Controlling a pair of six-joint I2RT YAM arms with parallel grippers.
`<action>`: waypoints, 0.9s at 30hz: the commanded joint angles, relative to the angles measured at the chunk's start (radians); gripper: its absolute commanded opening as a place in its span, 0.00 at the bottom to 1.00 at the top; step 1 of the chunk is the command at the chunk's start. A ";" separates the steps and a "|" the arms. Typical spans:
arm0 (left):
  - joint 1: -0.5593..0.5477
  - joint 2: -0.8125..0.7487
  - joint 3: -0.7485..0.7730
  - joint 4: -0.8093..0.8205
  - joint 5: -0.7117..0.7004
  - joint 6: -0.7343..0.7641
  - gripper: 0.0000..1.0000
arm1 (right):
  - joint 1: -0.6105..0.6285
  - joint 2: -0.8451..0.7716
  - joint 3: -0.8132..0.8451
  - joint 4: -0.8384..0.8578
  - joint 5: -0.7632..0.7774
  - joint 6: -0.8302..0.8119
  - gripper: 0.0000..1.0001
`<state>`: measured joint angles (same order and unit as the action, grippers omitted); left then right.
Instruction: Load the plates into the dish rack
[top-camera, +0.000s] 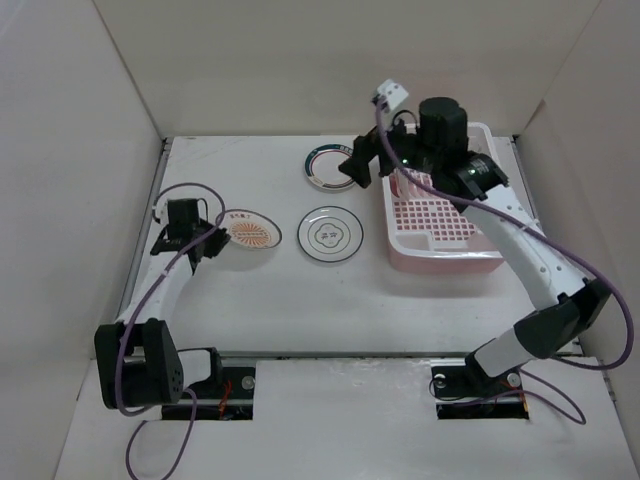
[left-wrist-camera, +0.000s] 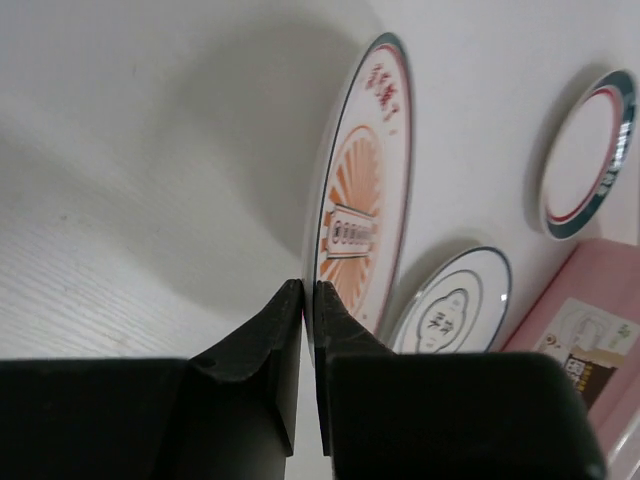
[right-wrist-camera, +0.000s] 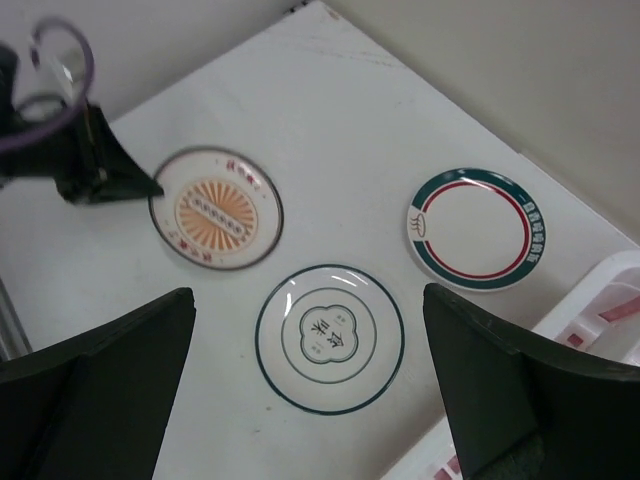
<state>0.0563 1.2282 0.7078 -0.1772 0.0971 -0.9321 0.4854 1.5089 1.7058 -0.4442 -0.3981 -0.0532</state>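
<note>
While the left gripper (left-wrist-camera: 308, 290) pinches shut on the rim of the sunburst plate (left-wrist-camera: 355, 220) near the left edge of the table (top-camera: 300, 310), the right gripper (top-camera: 372, 160) hangs wide open, empty. Dish rack (top-camera: 445, 252) occupies the far right corner.

Left arm (top-camera: 160, 295), right arm (top-camera: 520, 245): white links, black joints and bases, black wedge fingers (left-wrist-camera: 250, 360), purple cables (top-camera: 186, 186).
</note>
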 joint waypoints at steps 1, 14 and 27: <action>0.008 -0.061 0.189 -0.131 -0.077 0.045 0.00 | 0.099 0.052 0.045 -0.067 0.196 -0.153 1.00; -0.001 0.077 0.579 -0.447 0.194 0.016 0.00 | 0.452 0.280 0.104 0.007 0.424 -0.421 0.92; -0.067 0.086 0.682 -0.481 0.296 -0.037 0.00 | 0.478 0.356 0.132 0.067 0.565 -0.430 0.90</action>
<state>0.0040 1.3457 1.3701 -0.6849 0.3321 -0.9363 0.9619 1.8599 1.7969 -0.4496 0.1070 -0.4747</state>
